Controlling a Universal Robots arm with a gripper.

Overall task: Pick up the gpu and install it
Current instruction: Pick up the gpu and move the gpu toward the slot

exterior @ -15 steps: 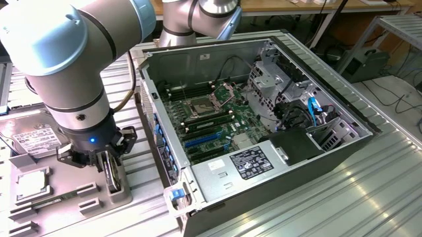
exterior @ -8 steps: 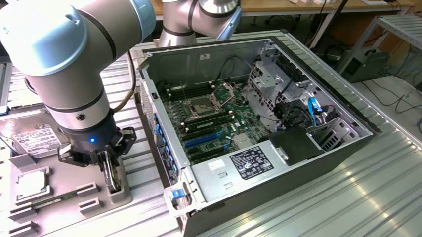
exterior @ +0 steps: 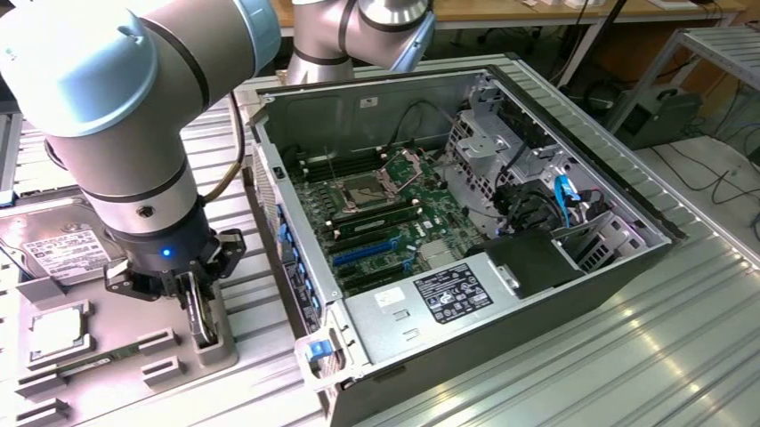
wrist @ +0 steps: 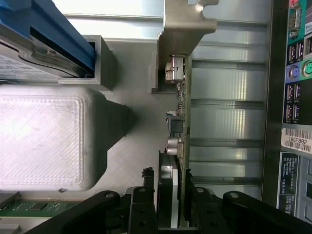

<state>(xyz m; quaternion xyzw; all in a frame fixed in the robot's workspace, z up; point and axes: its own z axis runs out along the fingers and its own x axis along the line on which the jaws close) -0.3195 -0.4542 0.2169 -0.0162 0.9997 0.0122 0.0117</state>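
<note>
The gpu [wrist: 180,100] stands on edge in a grey holder [exterior: 221,352] at the exterior view's left, beside the open computer case [exterior: 629,258]. Its silver end bracket [wrist: 187,27] points away from the wrist camera, and its green board edge runs back toward the fingers. My gripper [wrist: 171,173] [exterior: 202,322] is lowered onto it, one black finger [wrist: 148,195] on the cooler side and the other on the bare board side, both against the card. The card still sits in the holder. The case's motherboard [exterior: 386,218] lies exposed, with blue expansion slots [exterior: 362,253].
A silver hard drive [exterior: 60,253] with a white label lies in the same grey tray, with a blue rail [wrist: 53,34] on it. A white block [wrist: 44,136] stands close by the card. The case's rear ports [wrist: 296,78] are just beyond the holder. The ribbed metal table [exterior: 665,356] extends to the exterior view's right.
</note>
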